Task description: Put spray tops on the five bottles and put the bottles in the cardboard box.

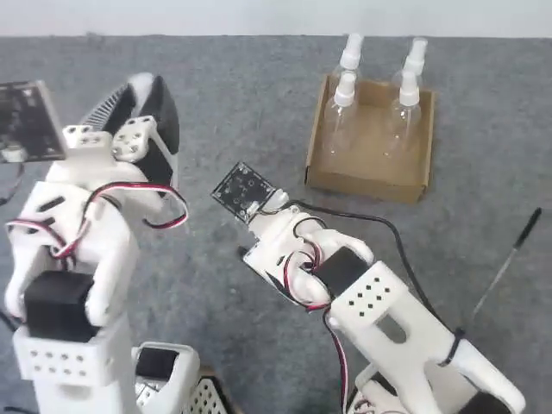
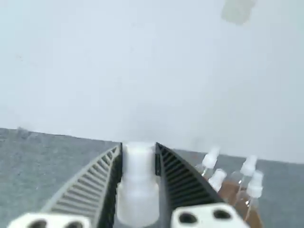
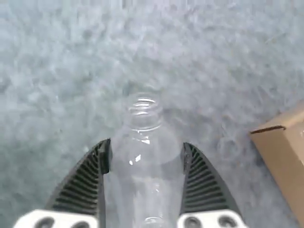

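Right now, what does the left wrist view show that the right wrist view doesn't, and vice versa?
Left wrist: the left end effector shut on a white spray top, four capped bottles standing in the cardboard box, and a white wall behind. Right wrist: the right end effector shut on an uncapped clear bottle. Both: the cardboard box and the grey table cover.
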